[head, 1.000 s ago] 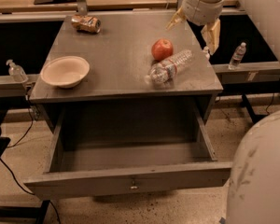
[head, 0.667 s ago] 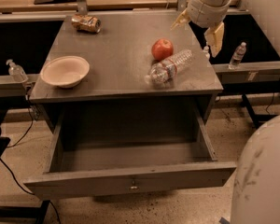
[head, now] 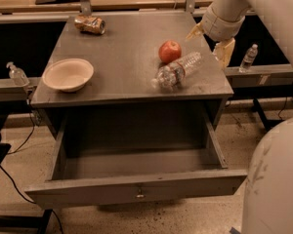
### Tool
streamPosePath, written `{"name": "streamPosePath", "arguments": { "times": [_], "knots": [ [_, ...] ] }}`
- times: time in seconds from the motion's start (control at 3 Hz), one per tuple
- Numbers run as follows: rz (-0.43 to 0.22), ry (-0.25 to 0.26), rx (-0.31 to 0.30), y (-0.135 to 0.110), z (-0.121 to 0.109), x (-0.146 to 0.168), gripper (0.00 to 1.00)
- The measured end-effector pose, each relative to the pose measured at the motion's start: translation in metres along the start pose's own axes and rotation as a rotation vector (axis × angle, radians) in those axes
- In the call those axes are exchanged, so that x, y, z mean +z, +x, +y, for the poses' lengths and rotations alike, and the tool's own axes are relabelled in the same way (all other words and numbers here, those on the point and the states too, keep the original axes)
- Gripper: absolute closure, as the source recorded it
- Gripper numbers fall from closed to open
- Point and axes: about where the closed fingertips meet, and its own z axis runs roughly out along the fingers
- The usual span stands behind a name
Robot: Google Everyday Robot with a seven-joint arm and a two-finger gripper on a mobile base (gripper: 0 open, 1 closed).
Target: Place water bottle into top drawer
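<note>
The water bottle (head: 178, 69) lies on its side on the grey cabinet top (head: 122, 52), its white cap pointing to the front left, with the red apple (head: 169, 51) just behind it. The top drawer (head: 136, 182) is pulled wide open below, shows nothing inside, and has a small metal knob (head: 140, 195) on its front. My gripper (head: 211, 44) hangs open over the cabinet's right edge, just right of the bottle and apple, holding nothing.
A white bowl (head: 68, 73) sits at the left of the top and a crushed can (head: 89, 24) at the back left. A small upright bottle (head: 248, 57) stands on the right rail and a pump dispenser (head: 17, 74) on the left rail. My base (head: 276, 179) fills the lower right.
My gripper has shifted slightly to the right and lower beside the cabinet's right edge. The bottle, apple and drawer have not moved.
</note>
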Motion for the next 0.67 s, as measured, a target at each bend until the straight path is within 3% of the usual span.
{"name": "streamPosePath", "arguments": {
  "times": [0.33, 0.67],
  "knots": [
    [-0.039, -0.001, 0.043, 0.002, 0.001, 0.022, 0.22],
    [-0.067, -0.011, 0.071, -0.001, 0.0, 0.04, 0.33]
  ]
}}
